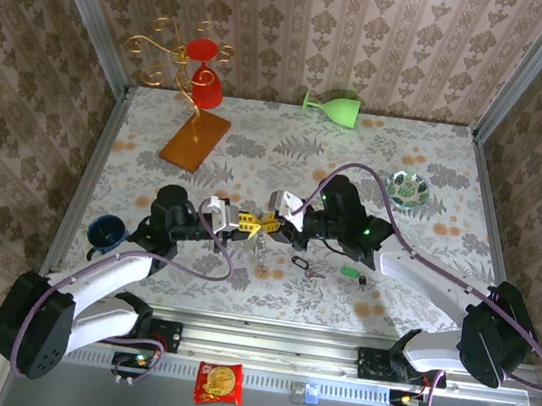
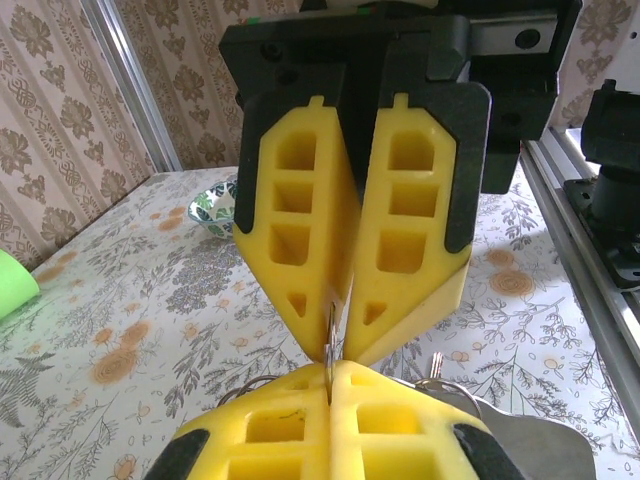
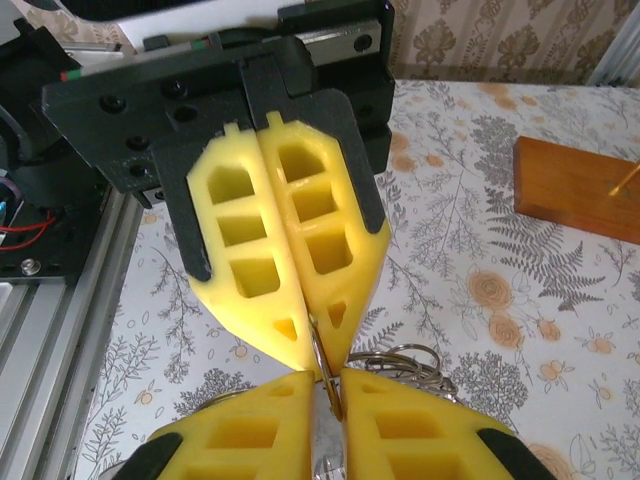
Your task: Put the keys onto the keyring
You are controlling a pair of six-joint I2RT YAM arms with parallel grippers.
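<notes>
Though the patterned dish [image 1: 409,189] and the blue cup [image 1: 105,232] sit well apart on the table [image 1: 261,131], I cannot tell what is inside either. One green goblet [image 1: 333,106] lies on its side at the back. Two keys lie on the table: the green key [image 1: 350,272] and the silver key [image 1: 302,266]. The left gripper [image 1: 247,225] pinches the one keyring [image 1: 261,251], fingers closed on its thin wire, and the right gripper is still closing on it.
</notes>
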